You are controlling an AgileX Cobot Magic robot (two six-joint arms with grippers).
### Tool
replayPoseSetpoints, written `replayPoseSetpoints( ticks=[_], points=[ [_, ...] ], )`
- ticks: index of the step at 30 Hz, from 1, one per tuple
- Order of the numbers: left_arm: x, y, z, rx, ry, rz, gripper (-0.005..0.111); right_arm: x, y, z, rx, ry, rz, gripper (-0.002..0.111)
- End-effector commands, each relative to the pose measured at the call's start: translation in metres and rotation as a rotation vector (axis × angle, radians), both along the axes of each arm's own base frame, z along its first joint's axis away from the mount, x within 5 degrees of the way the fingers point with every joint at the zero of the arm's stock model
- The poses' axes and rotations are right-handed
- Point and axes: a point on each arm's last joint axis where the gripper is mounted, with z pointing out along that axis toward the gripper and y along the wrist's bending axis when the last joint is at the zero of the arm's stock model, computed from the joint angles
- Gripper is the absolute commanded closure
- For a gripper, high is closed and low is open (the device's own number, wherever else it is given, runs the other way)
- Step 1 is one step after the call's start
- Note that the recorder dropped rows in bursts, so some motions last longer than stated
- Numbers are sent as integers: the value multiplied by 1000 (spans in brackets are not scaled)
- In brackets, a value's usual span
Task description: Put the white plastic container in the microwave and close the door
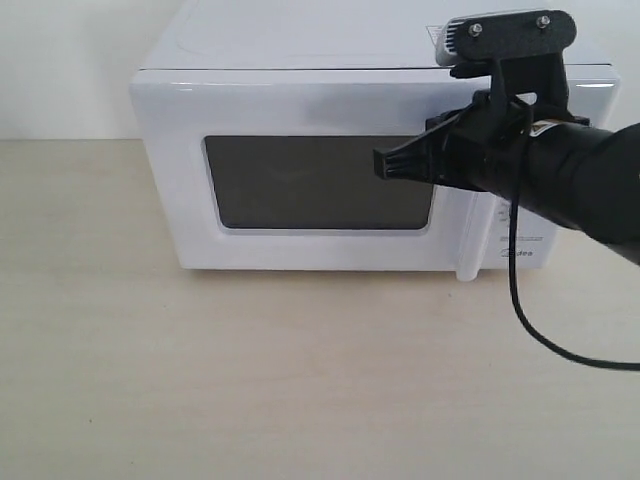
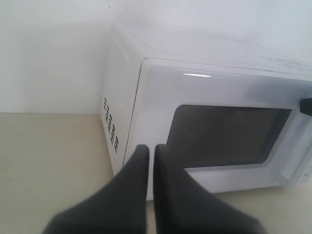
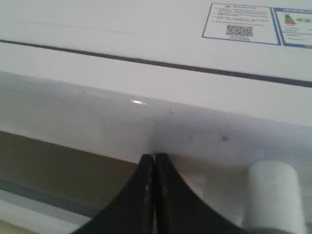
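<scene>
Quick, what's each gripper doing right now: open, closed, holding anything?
Left gripper: closed, holding nothing.
Right gripper: closed, holding nothing, tips at the door.

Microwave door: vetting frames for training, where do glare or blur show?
Exterior view: door sharp, evenly lit. Left wrist view: short glare streak above the window, left fingers blurred. Right wrist view: small glint on the door, right fingers soft.

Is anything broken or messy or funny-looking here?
Nothing stands out. The microwave sits straight on the table. Its door is shut or nearly shut, with a thin gap showing along the top, and nothing is spilled. The right gripper, pinched shut, hangs in front of the door near the handle.
</scene>
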Motion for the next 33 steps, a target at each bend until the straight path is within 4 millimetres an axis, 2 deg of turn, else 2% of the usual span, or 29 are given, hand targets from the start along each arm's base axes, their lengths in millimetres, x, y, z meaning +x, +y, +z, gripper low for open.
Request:
replayPoseSetpoints(
  ticks=[1,5,8,12,15,19,24,28,33],
  points=[
    [-1,0,0,-14,-1,3,102,11,-14,6,16,-26,-77,109],
    [-1,0,0,-14,-1,3,102,10,-14,8,4,-30,-62,109],
    [-1,0,0,-14,-1,3,102,2,-13,17,18,-26,-20,109],
    [-1,0,0,-14,-1,3,102,-18,-7,39,39,-76,54,109],
    [-1,0,0,-14,-1,3,102,-39,-6,46,58,-112,94,109],
    [-1,0,0,-14,-1,3,102,-67,-12,44,69,-151,124,109],
    [-1,0,0,-14,-1,3,102,-98,-25,31,72,-138,170,109],
    [-1,0,0,-14,-1,3,102,-113,-32,27,84,-98,225,109],
    [-1,0,0,-14,-1,3,102,-121,-37,34,111,-119,241,109]
  ],
)
